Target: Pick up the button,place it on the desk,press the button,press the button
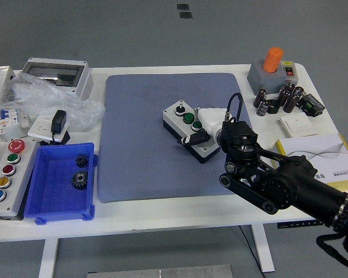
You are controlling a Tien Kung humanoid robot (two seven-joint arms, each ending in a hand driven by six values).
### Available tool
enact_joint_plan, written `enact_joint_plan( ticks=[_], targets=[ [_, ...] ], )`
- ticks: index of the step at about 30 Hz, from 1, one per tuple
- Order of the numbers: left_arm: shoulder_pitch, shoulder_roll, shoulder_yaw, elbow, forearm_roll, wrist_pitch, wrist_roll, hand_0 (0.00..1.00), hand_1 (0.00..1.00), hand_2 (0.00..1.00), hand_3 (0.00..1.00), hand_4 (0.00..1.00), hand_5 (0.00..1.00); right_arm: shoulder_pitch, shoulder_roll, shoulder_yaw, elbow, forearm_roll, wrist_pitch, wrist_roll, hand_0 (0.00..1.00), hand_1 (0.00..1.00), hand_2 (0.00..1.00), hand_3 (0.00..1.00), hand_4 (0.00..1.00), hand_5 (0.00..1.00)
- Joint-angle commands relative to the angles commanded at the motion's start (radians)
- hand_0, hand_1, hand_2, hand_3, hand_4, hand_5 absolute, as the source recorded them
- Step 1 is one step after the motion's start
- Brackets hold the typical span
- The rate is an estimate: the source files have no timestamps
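Note:
The button box (pixel 184 124), with a white lid on a black base, lies at an angle on the blue mat (pixel 139 150), right of its middle. A small black knob and two green buttons (pixel 189 118) show on its lid. The right end of the lid is hidden. My right hand (pixel 204 128) reaches in from the lower right. Its white fingers (pixel 210 116) curl over the box's right end and the dark thumb lies along the near side. The box rests flat on the mat. My left arm is out of sight.
A blue bin (pixel 49 202) with two gears stands at the front left, beside a panel of coloured buttons (pixel 6 174). At the back right are a grey box with an orange knob (pixel 272 66), several dark capacitors (pixel 278 98) and a white switch plate (pixel 297 124). A cardboard box (pixel 319 152) lies behind my forearm.

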Motion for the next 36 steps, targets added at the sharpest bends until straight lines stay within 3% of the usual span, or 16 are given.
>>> enact_joint_plan(
  ticks=[4, 5, 10, 11, 22, 23, 34, 36],
  targets=[
    [-0.001, 0.0, -0.001, 0.0, 0.001, 0.0, -0.001, 0.6, 0.624, 0.593, 0.618, 0.64, 0.318, 0.002, 0.002, -0.011, -0.006, -0.007, -0.005, 0.0, 0.289, 0.493, 0.57, 0.807, 0.965, 0.513],
    [-0.002, 0.0, -0.001, 0.0, 0.001, 0.0, -0.001, 0.6, 0.624, 0.593, 0.617, 0.633, 0.307, 0.002, 0.002, -0.015, -0.008, -0.008, -0.006, 0.0, 0.24, 0.439, 0.467, 0.653, 0.847, 0.37],
    [-0.001, 0.001, -0.002, 0.0, 0.001, 0.0, -0.002, 0.6, 0.624, 0.593, 0.617, 0.633, 0.307, 0.006, 0.0, -0.039, -0.016, -0.002, -0.017, 0.0, 0.24, 0.439, 0.467, 0.653, 0.847, 0.37],
    [-0.001, 0.001, -0.002, 0.0, 0.0, 0.0, -0.003, 0.599, 0.624, 0.593, 0.616, 0.631, 0.306, 0.007, -0.002, -0.044, -0.017, 0.001, -0.019, 0.0, 0.225, 0.424, 0.441, 0.556, 0.792, 0.34],
    [0.001, 0.005, -0.002, 0.0, -0.001, 0.003, -0.008, 0.6, 0.624, 0.593, 0.617, 0.629, 0.304, 0.022, -0.025, -0.097, -0.007, 0.006, -0.05, 0.0, 0.218, 0.414, 0.413, 0.501, 0.774, 0.338],
    [0.001, 0.005, -0.003, 0.0, -0.001, 0.004, -0.009, 0.599, 0.624, 0.593, 0.617, 0.627, 0.305, 0.023, -0.026, -0.1, -0.006, 0.005, -0.051, 0.0, 0.213, 0.421, 0.374, 0.429, 0.685, 0.107],
    [0.001, 0.003, -0.009, 0.0, 0.003, 0.006, -0.012, 0.6, 0.624, 0.594, 0.618, 0.623, 0.306, 0.026, -0.046, -0.135, 0.021, 0.024, -0.076, 0.0, 0.213, 0.42, 0.356, 0.378, 0.66, 0.058],
    [0.001, 0.003, -0.011, 0.0, 0.004, 0.007, -0.012, 0.599, 0.624, 0.595, 0.618, 0.622, 0.306, 0.029, -0.055, -0.15, 0.03, 0.037, -0.086, 0.0, 0.212, 0.412, 0.355, 0.369, 0.606, 0.033]
  ],
)
